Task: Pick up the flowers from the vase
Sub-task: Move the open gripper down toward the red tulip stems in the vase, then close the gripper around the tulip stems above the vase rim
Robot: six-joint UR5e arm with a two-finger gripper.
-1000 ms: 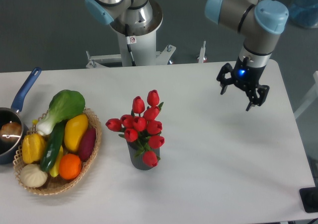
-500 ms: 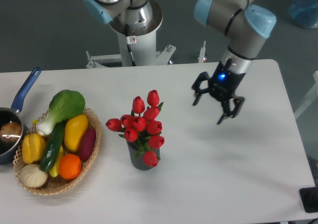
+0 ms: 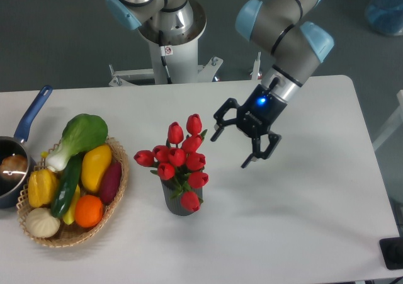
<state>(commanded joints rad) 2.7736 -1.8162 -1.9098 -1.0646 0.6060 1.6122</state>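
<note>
The end effector is in the middle of the frame, a little to the right, above the white surface. Its two fingers are spread wide apart and there is nothing between them. A small blue light is on at the wrist of the arm, which comes down from the upper right of the frame.

The flowers are a bunch of red tulip buds with green stems, and they stand in the vase, a dark grey one, just below the centre of the frame and to the left of the end effector. The end effector is near the upper buds but does not touch them.

At the lower left of the frame there is a wicker basket with toy vegetables and fruits. A saucepan with a blue handle is at the left edge, touching the basket or very near to it.
</note>
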